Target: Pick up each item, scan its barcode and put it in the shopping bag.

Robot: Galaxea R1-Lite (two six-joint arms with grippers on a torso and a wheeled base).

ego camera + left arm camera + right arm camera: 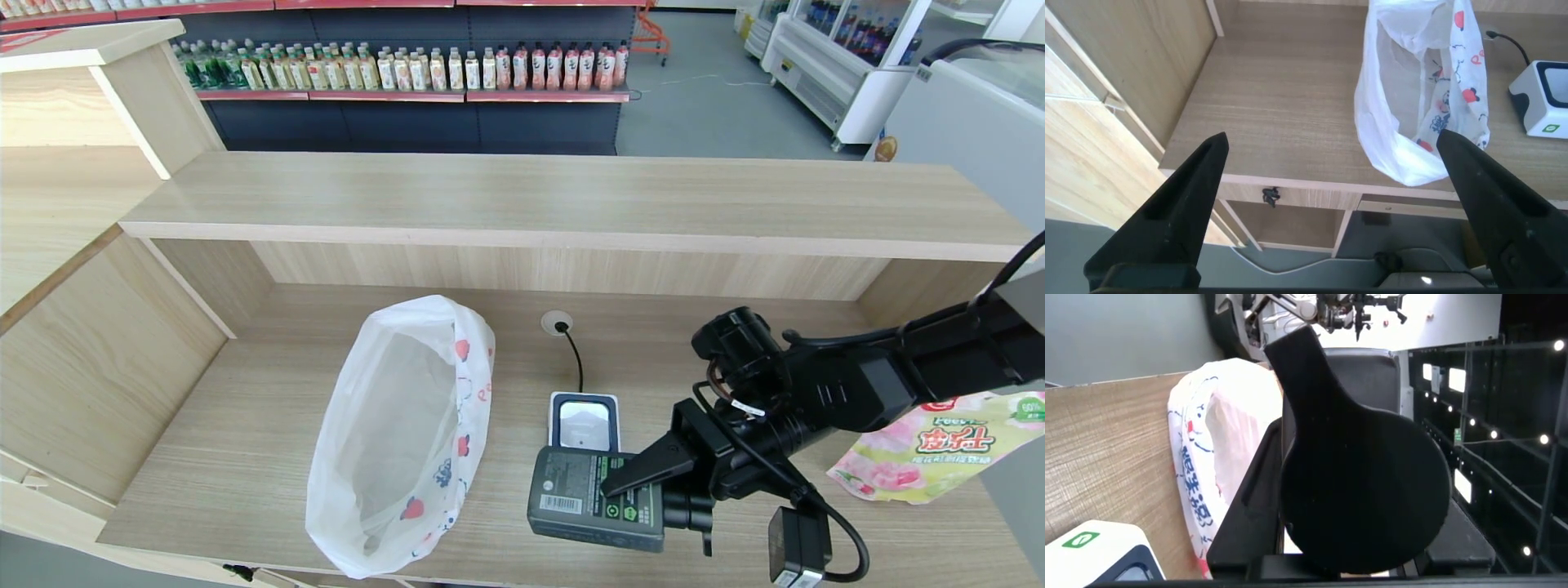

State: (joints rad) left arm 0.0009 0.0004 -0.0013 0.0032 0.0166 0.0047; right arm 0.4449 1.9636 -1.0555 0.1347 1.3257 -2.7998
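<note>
Box (pixel 571 490) clamped in right gripper (pixel 630 498), over scanner (pixel 583 420).

1 broad black gripper finger (pixel 1364 474) looms close; past it, a white printed plastic shopping bag (pixel 1208 433) stands beside a white boxy scanner (pixel 1094 555) on the pale wood-grain counter (pixel 1102 449).

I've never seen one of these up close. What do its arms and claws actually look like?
Mostly matt black. The right arm is built of chunky, blocky segments, with loose black cables looping round its wrist and a small white tag there. Each gripper has two plain wedges tapering to tips.
</note>
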